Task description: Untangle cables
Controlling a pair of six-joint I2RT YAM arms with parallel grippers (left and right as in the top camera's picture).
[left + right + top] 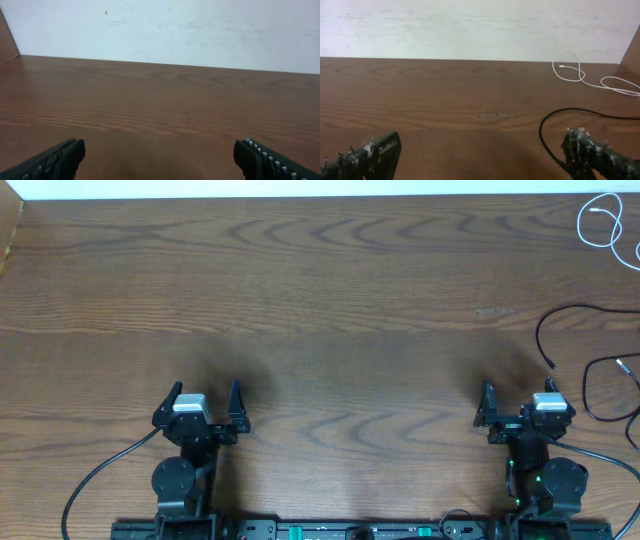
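A thin white cable lies looped at the far right corner of the table; it also shows in the right wrist view. A thin black cable curves along the right edge, and its arc shows in the right wrist view just left of my right finger. The two cables lie apart from each other. My right gripper is open and empty, just left of the black cable. My left gripper is open and empty at the near left, far from both cables.
The brown wooden table runs to a pale wall at the back. A raised wooden edge stands at the far left corner. Thicker black wires run from the arm bases at the front.
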